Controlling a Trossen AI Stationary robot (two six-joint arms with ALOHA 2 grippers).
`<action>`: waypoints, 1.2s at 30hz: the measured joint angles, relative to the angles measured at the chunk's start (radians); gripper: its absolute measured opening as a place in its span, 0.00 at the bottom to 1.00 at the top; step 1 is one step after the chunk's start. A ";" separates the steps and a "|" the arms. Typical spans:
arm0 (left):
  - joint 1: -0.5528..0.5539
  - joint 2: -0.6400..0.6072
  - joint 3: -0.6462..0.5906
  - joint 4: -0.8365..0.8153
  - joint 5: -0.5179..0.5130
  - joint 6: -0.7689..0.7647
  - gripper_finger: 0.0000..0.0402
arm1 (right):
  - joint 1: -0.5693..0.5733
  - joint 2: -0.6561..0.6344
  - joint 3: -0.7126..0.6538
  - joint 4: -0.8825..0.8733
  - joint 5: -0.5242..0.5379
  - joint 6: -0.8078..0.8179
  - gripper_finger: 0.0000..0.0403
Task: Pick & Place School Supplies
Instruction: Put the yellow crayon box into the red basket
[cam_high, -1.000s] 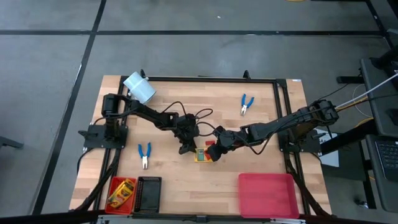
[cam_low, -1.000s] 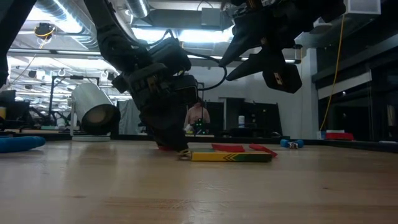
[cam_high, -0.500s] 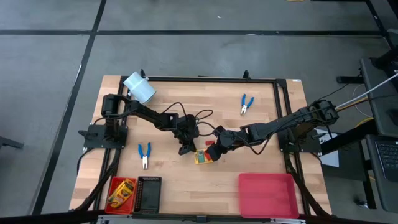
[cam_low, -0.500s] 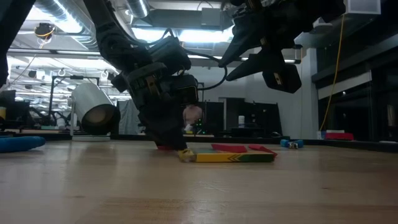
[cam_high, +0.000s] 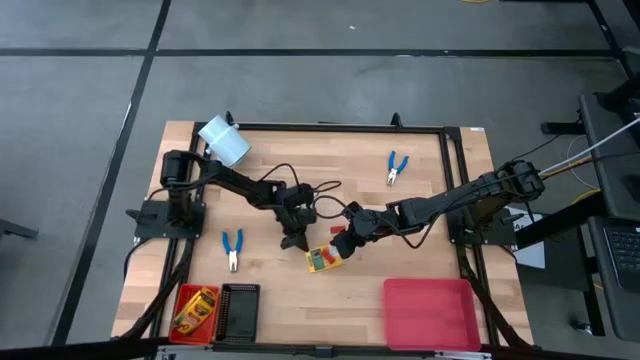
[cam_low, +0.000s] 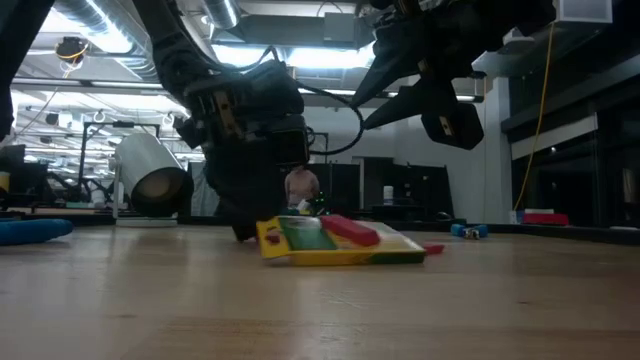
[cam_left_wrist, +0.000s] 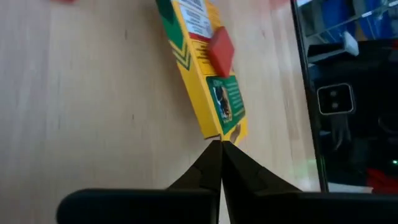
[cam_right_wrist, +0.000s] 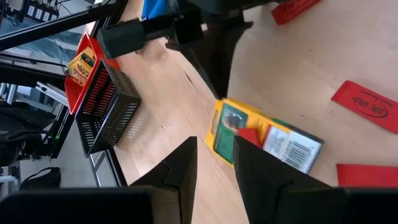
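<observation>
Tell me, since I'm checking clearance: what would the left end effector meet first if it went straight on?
Probably the crayon box: the shut left end effector points at its near corner, apparently already pinching it.

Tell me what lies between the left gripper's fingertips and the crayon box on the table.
Nothing: in the left wrist view the left gripper, shut, has its tips right at the corner of the crayon box, with only bare wooden table around them.
</observation>
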 joint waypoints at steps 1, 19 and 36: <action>0.000 -0.014 0.000 -0.028 -0.004 0.000 0.00 | 0.000 0.000 0.000 0.000 0.000 0.000 0.27; -0.009 -0.433 0.000 -0.436 -0.292 0.103 0.00 | -0.002 0.000 0.000 0.015 0.048 -0.055 0.27; -0.157 -0.769 0.003 -0.727 -0.446 -0.149 0.00 | -0.075 0.000 0.000 0.043 0.026 -0.150 0.27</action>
